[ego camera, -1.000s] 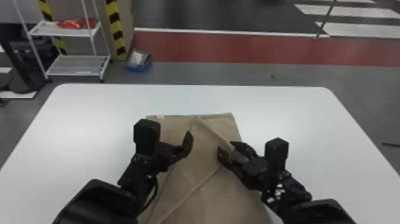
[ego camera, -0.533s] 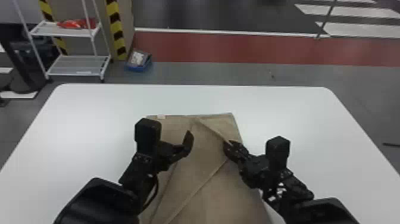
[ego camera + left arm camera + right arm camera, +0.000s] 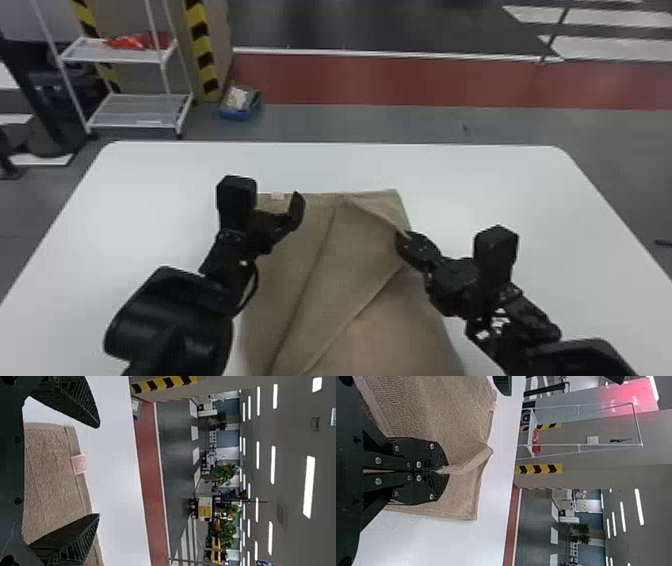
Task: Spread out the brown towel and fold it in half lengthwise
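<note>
in the right gripper (image 3: 443, 471), the towel (image 3: 300, 280) is clamped by an edge (image 3: 470, 462); if too little is caught, it may be lost under pull; the towel lies creased on the table (image 3: 150, 210) and may be dragged whole, since by the left gripper (image 3: 99, 471), spread apart above it, nothing is pinned.

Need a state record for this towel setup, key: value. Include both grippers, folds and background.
towel: brown cloth towel, on table, slanting folds, layers overlapping, not laid flat
tag: small pale tag on towel's far edge, left part
left_gripper: black two-finger gripper, open, holding nothing, above towel's left side
right_gripper: black two-finger gripper, closed on a raised towel fold, right side
surface: white table, rounded far corners
background: white metal rack, blue bin on floor
task_state: half-fold not complete
</note>
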